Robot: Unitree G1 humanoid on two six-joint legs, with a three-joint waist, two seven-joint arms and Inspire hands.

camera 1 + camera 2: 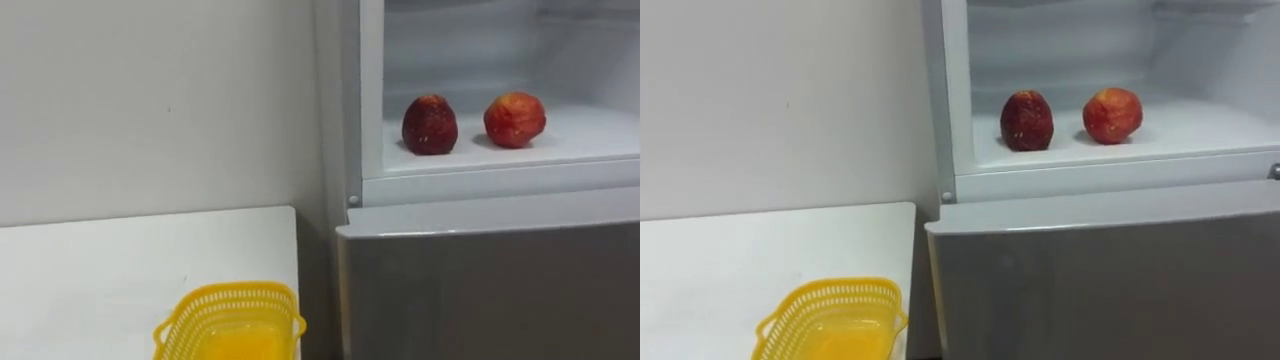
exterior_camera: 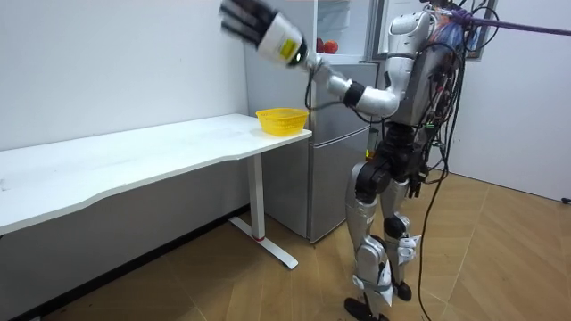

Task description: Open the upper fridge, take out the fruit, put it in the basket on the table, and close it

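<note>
Basket (image 1: 230, 322) sits at the table's (image 1: 100, 270) right edge. Dark fruit (image 1: 430, 125) and red fruit (image 1: 515, 119) sit on the upper fridge shelf (image 1: 590, 142). Left hand (image 2: 252, 22) is raised, fingers too blurred to tell; a sweeping reach could roll fruit off.

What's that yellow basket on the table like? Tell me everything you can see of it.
The yellow basket is a small oval tub, seemingly plastic, with slotted lattice walls, a thicker rim and a lug at each end. It stands upright on the white table, at the end beside the fridge. What shows of its inside looks empty; only the tabletop touches it.
</note>
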